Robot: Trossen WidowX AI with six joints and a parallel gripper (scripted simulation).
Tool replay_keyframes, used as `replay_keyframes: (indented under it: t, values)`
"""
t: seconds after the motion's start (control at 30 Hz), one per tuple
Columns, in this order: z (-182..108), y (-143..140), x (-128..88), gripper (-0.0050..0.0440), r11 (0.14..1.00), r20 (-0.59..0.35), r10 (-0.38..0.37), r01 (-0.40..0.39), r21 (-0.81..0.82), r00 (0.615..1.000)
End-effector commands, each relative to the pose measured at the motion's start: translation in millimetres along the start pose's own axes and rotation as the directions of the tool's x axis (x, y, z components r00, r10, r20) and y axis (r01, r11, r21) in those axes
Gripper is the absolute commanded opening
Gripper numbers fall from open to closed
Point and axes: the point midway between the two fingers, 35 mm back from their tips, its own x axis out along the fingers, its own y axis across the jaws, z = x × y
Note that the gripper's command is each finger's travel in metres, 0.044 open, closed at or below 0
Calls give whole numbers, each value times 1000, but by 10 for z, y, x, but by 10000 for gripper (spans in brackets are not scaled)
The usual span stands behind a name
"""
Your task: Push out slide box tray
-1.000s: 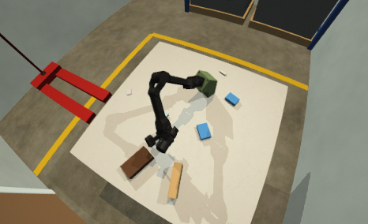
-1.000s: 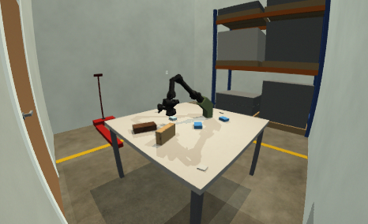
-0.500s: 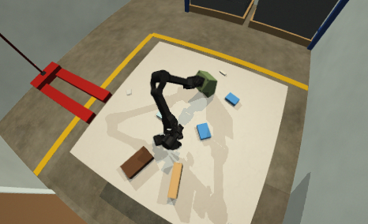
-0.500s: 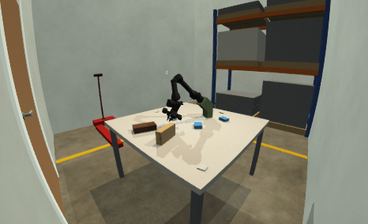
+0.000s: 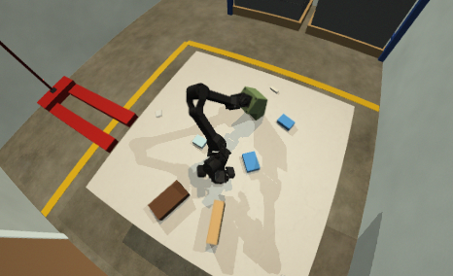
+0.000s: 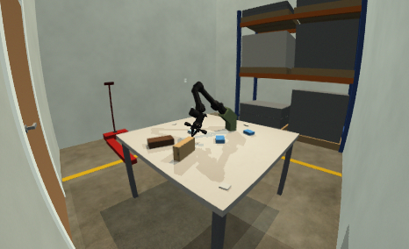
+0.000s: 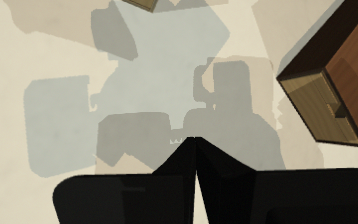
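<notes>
The paler slide box is a long tan box lying on the table, also seen in the exterior view; only its corner shows at the top of the wrist view. The darker brown slide box lies to its left, and its open end with the inner tray shows at the right of the wrist view. My gripper hangs low over the table, short of the near ends of both boxes. Its fingers are shut together on nothing and touch neither box.
The arm's green base stands at the far side of the table. Two blue blocks lie to the right of the arm, and a pale blue block lies beside it. Small white pieces lie farther off.
</notes>
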Motion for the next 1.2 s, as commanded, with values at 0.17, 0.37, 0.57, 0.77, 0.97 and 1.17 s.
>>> replay_keyframes:
  t: [0.17, 0.37, 0.57, 0.77, 0.97, 1.17]
  values:
    - [252, 115, -199, -2, 978, 278, 17, -73, 193, 960]
    - [385, 215, -396, -4, 944, 454, 29, -173, 280, 890]
    - [508, 198, -627, -35, 906, 604, -7, -250, 340, 797]
    - [515, 195, -659, -50, 901, 622, -11, -262, 346, 783]
    - [526, 170, -651, -50, 903, 620, -18, -254, 347, 785]
    - [526, 170, -651, -50, 903, 620, -18, -254, 347, 785]
